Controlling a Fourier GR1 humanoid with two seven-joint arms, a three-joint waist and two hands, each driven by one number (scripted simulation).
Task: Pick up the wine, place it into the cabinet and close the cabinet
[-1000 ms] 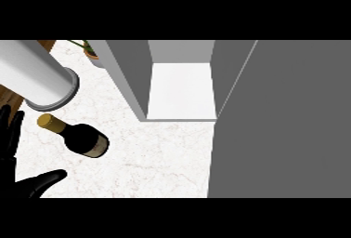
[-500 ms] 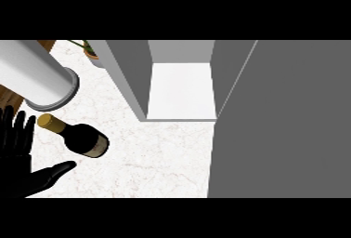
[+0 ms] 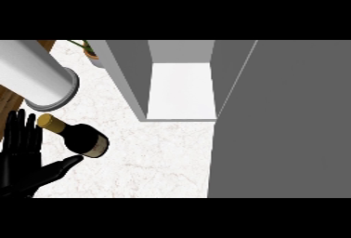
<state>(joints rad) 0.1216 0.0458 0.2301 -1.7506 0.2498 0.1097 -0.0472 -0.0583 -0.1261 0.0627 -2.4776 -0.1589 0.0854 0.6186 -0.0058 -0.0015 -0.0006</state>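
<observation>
The wine bottle is dark with a gold cap and sits on the white marble counter at the left, its cap pointing up-left. My left hand is open just left of it. The straight fingers stand beside the bottle's neck and the thumb reaches under the bottle's base, close to it or just touching. The cabinet stands at the top centre with its white inner floor showing. Its grey door is swung open and fills the right side. My right hand is out of view.
A large pale cylinder slants in from the top left, just above the bottle. A potted plant stands behind it by the cabinet's left wall. A brown wooden surface shows at the left edge. Bare marble counter lies between bottle and door.
My left hand has come up from the lower left corner and moved in beside the bottle, with its fingers now spread upward. The bottle and the cabinet door have not moved.
</observation>
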